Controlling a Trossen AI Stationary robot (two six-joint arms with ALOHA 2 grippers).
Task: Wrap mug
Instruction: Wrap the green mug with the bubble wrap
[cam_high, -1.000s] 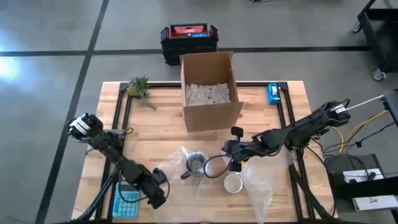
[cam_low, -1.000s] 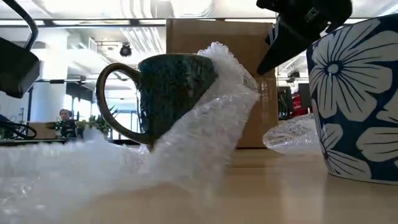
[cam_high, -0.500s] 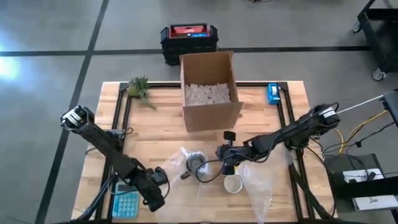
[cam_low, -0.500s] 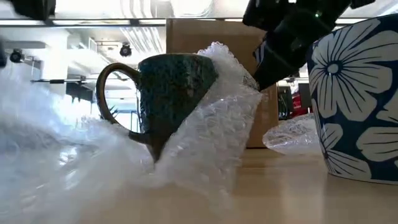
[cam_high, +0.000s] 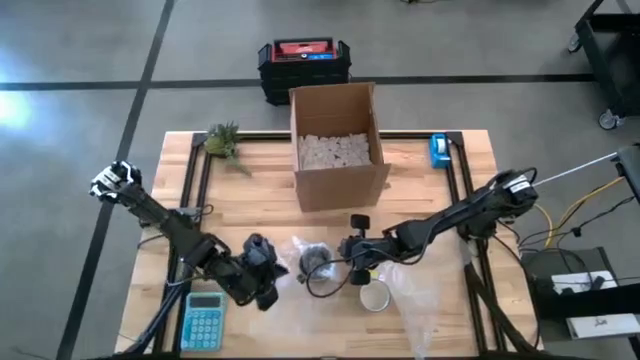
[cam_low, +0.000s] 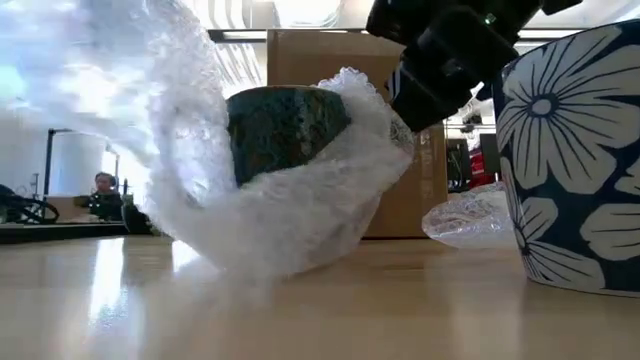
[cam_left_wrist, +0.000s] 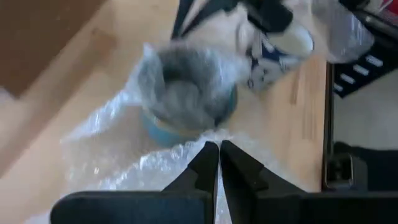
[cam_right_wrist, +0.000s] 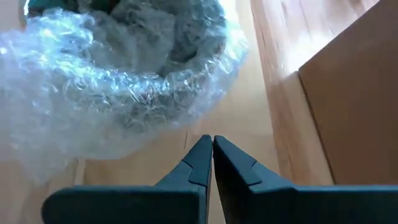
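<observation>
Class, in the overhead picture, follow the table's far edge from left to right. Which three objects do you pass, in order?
Small plant → cardboard box → blue tape dispenser.

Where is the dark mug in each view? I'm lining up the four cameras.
High: mug at the table's front middle, between both grippers.
Low: mug left of centre, half wrapped.
Left wrist: mug upper centre, beyond the fingers.
Right wrist: mug at top, under wrap.
Shared landmark: bubble wrap around it.
</observation>
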